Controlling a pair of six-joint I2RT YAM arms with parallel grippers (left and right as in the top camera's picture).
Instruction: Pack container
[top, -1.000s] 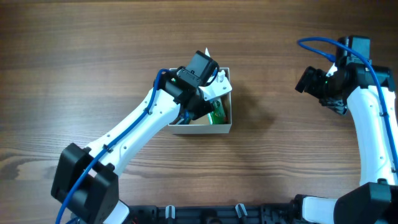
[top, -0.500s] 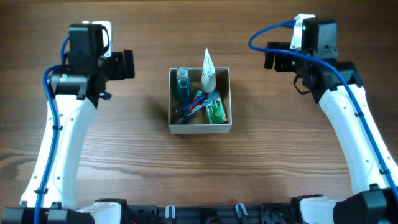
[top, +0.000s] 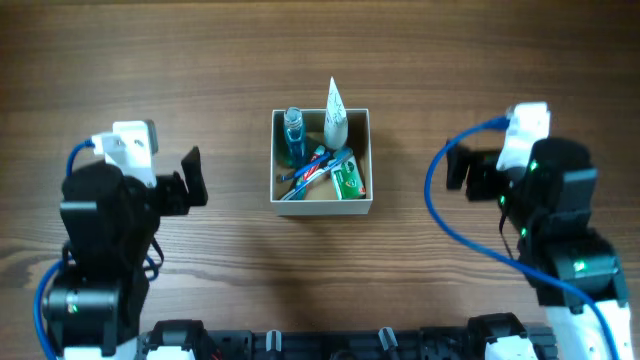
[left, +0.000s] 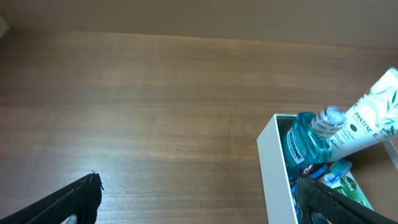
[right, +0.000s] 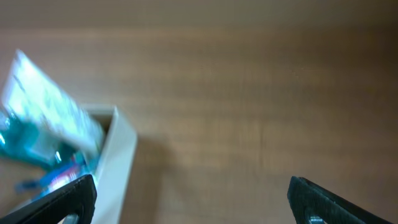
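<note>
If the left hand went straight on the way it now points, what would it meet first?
Probably bare table; the left hand aims past the container, which sits off to its right.

Left arm (top: 100, 250) first, by the worktop's left edge: chunky black rounded housings, glossy on the curves. A white left block (top: 128, 146) with a grey face caps it. The left cable (top: 45, 300) is bright blue and thin, looping along the outer side. The left fingers (left: 68, 202) are matte black with blunt tips.

Over by the right edge, the right arm (top: 560, 235) matches, mostly black shells. It has a white right block (top: 527, 123), and the blue right cable (top: 437, 205) makes a wide arc. A green light (top: 532, 168) glows on the casing, with a white link (top: 580, 335) below. The right fingers (right: 68, 199) are black too, but blurred.
</note>
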